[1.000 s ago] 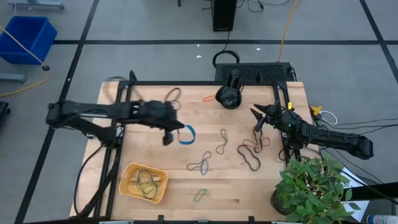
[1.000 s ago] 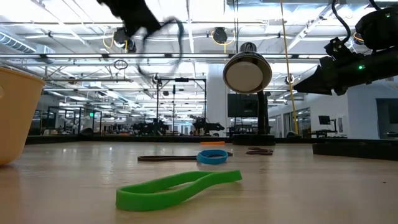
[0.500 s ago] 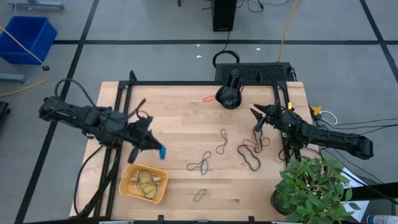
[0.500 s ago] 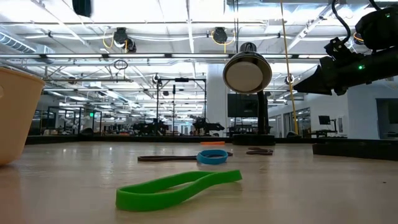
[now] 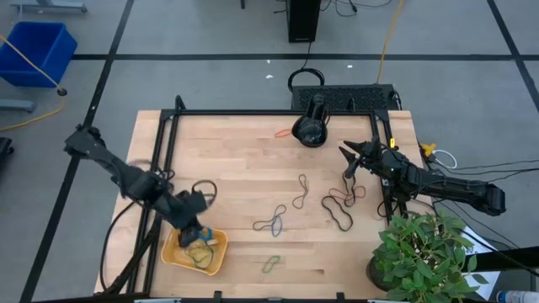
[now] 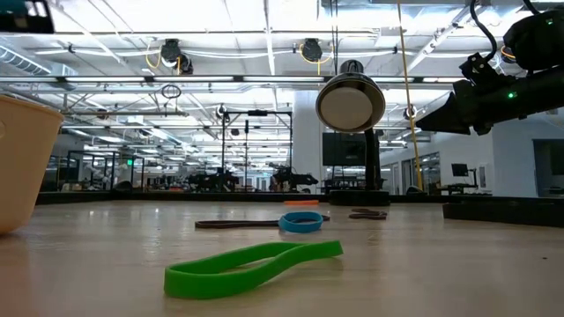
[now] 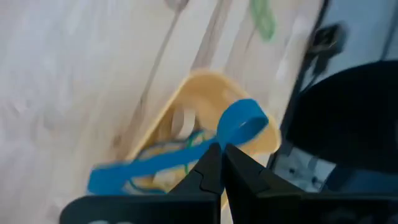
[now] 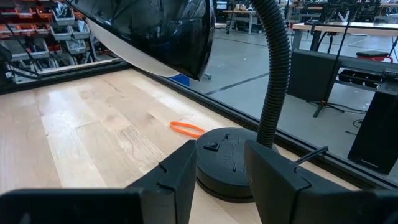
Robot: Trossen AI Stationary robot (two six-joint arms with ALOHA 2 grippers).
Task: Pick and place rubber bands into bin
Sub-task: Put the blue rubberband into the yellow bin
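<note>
Trouble could come at release — the left gripper [image 7: 221, 163], pinched shut on a blue rubber band [image 7: 180, 152] just above the bin [image 5: 173, 255], may let the long floppy loop drape over the rim — while the right gripper [image 8: 214, 163] waits half open, empty, far from the bin.

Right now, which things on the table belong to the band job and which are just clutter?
Job:
- blue rubber band, pinched in the left gripper over the bin
- loose rubber bands on the table
- green rubber band

Clutter:
- desk lamp
- potted plant
- right gripper, parked beside the lamp
</note>
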